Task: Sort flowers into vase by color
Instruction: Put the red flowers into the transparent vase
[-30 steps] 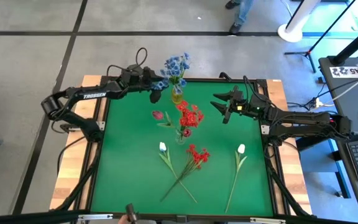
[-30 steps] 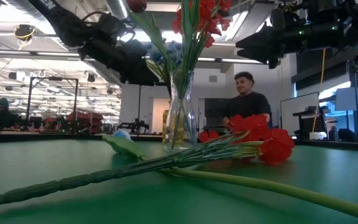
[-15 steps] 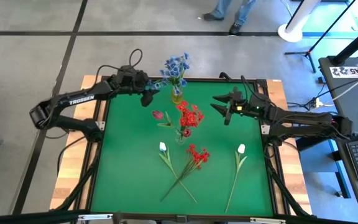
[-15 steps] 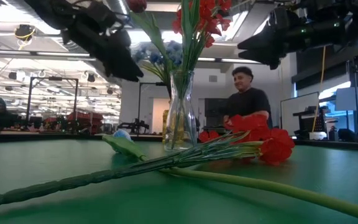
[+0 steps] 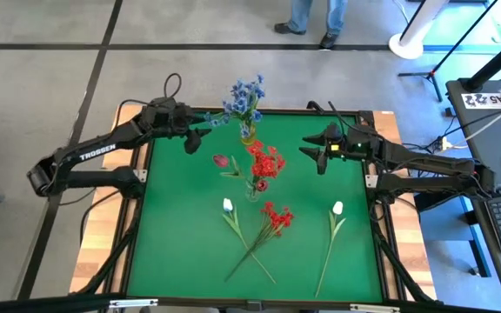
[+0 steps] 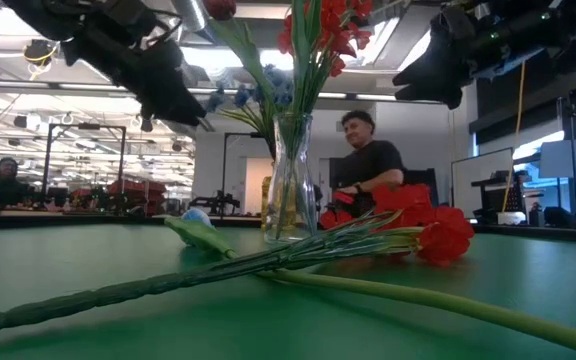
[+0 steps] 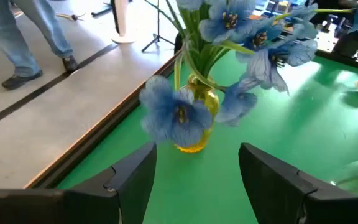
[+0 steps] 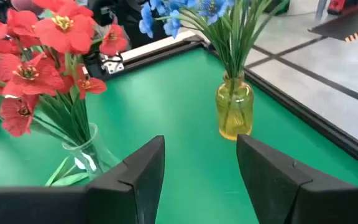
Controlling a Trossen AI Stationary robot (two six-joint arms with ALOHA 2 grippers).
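Note:
Blue flowers (image 5: 246, 94) stand in a small yellow vase (image 5: 248, 133) at the table's far edge. Red flowers (image 5: 266, 162) and a red-pink rosebud (image 5: 222, 161) stand in a clear glass vase (image 5: 254, 189) at mid-table. A white tulip (image 5: 228, 206), a red cluster (image 5: 277, 216) and a second white tulip (image 5: 337, 208) lie flat on the green mat. My left gripper (image 5: 195, 142) hangs open and empty left of the yellow vase (image 7: 191, 127). My right gripper (image 5: 311, 156) hangs open and empty right of the red flowers, facing both vases (image 8: 234, 112).
The green mat (image 5: 181, 243) has free room at its near left and near right. Black frame rails run along the table's edges (image 5: 379, 226). A person (image 6: 368, 165) stands beyond the far edge. The same person's legs (image 5: 311, 13) show on the floor behind.
My left gripper has drawn back from the blue flowers toward the table's left edge, staying above the mat. The person behind the table has moved.

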